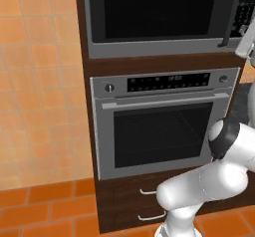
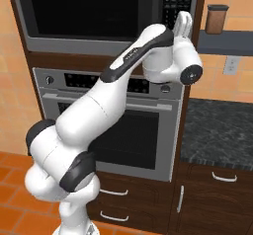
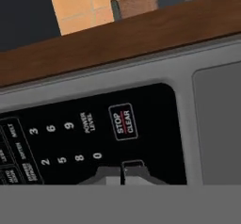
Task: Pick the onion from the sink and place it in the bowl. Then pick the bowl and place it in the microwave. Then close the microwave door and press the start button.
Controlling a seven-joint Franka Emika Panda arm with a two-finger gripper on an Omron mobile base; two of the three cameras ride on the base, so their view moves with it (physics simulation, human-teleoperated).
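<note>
Final step by the look of it: microwave door (image 1: 159, 9) flat against the cavity, tool (image 3: 122, 173) up at the keypad strip (image 3: 89, 143). Tool pinched fully closed, tips together, holding nothing, resting at 6 o'clock of the hand view just under a small outlined key (image 3: 133, 164), presumably the start button. In the right base view, hand (image 2: 183, 26) raised against the keypad (image 2: 177, 2) at 1 o'clock, above the oven (image 2: 143, 130). Onion and bowl presumably inside the microwave (image 2: 89, 12), hidden behind dark glass; cannot confirm.

Risks: STOP CLEAR key (image 3: 123, 122) directly at 12 o'clock of the tips, very near; slight drift upward means pressing the wrong key. "0" (image 3: 97, 156) at 10 o'clock also close. Glancing push off the key edge could fail to register. Too hard a push could jam the closed tips on the panel.

Readable text, rotated in the hand view: "STOP CLEAR", "POWER LEVEL", digits 0, 2, 3, 5, 6, 8, 9. Labels at the left edge partly cut off, too blurred to read. Oven display (image 1: 169, 81) illegible.
</note>
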